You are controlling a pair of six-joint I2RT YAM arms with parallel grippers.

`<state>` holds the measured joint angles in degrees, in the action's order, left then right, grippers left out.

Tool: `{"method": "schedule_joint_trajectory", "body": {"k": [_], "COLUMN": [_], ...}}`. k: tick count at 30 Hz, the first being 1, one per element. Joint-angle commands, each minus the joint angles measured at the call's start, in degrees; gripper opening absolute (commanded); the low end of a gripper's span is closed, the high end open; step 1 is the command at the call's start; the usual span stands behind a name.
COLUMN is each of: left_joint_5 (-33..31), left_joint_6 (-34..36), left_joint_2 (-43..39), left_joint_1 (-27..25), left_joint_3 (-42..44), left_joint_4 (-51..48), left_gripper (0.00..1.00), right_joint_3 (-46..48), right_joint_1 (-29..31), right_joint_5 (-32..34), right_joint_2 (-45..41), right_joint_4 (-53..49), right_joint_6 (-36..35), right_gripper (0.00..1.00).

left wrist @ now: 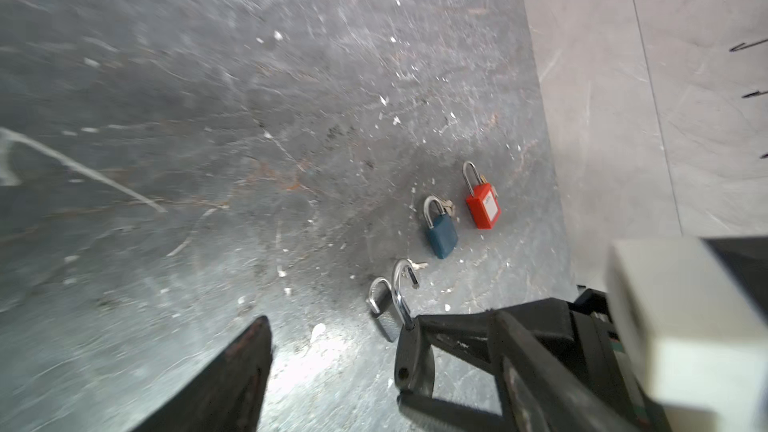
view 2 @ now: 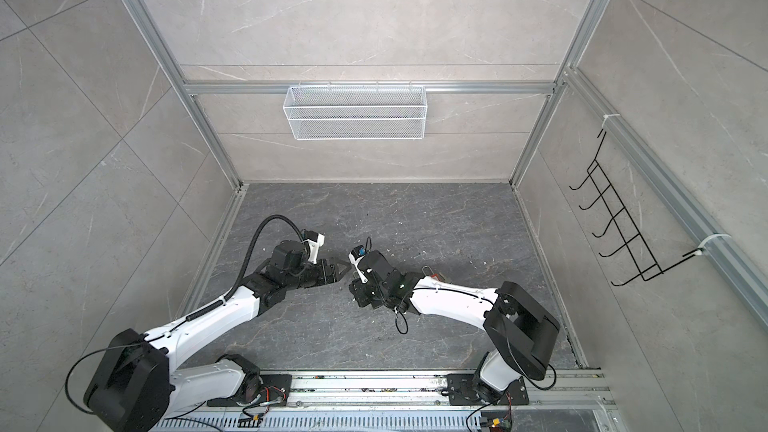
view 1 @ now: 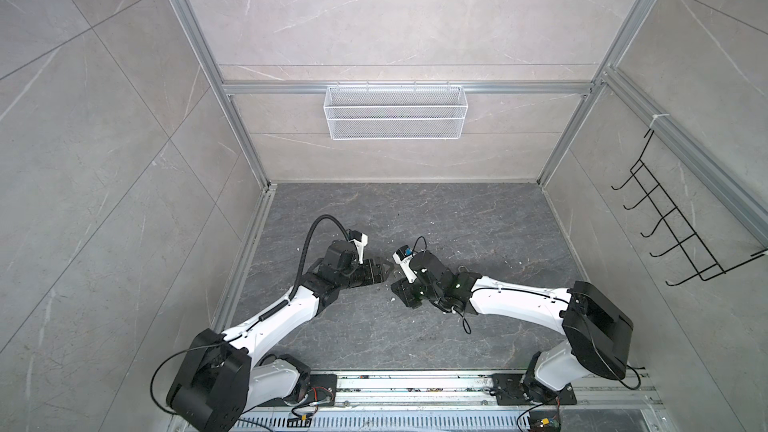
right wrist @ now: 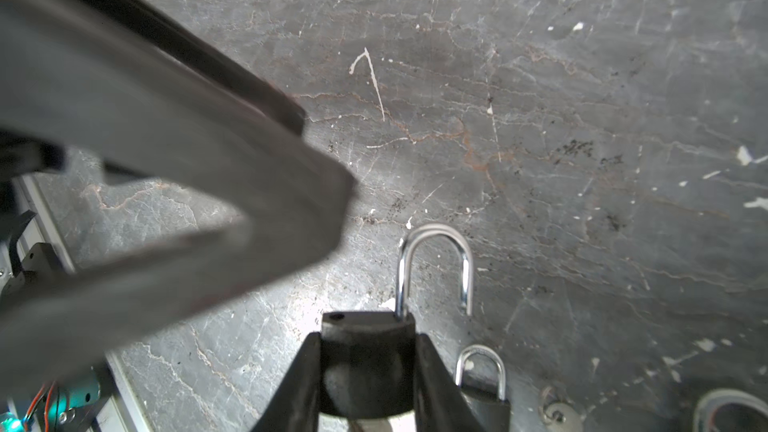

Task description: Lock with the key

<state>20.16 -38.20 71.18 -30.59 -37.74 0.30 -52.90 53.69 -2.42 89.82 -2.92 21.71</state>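
Observation:
My right gripper is shut on a black padlock, gripping its body by the sides. The padlock's silver shackle stands open, one leg out of the body. In the left wrist view the same padlock hangs just above the floor. My left gripper is open and empty, its fingertips close to the left of the right gripper. A small key lies on the floor beside another padlock. Whether a key sits in the held padlock is hidden.
On the dark floor behind the right gripper lie a blue padlock, a red padlock and a grey padlock, with small keys beside them. A white mesh basket hangs on the back wall and a black hook rack on the right wall.

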Motion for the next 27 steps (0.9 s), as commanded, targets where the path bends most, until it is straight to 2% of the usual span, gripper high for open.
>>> {"method": "schedule_joint_trajectory", "body": {"k": [1,6,9,27], "left_joint_5": [6.6,9.4,10.5,12.1], "left_joint_6": [-0.3,-1.4,-1.8,-2.0], "left_joint_2": [2.4,5.7,6.7,10.1], "left_joint_1": [0.1,0.0,0.0,-0.9], "left_joint_3": [-2.2,-2.7,-2.8,-4.3], "left_joint_4": [2.4,4.2,5.1,6.3], "left_gripper": [0.78,0.67,0.57,0.35], "right_joint_3": [0.1,-0.1,-0.4,-2.5], "right_joint_1": [-0.1,-0.1,-0.1,0.4], "right_joint_5": [0.0,-0.1,-0.4,-2.7], "right_joint_2": [-2.0,-2.6,-2.7,-1.4], "right_joint_4": [1.2,0.8,0.3,-1.2], "right_joint_6": [-1.8,-2.2,-2.5,-3.0], "right_gripper": [0.17,0.17,0.17,0.17]}}
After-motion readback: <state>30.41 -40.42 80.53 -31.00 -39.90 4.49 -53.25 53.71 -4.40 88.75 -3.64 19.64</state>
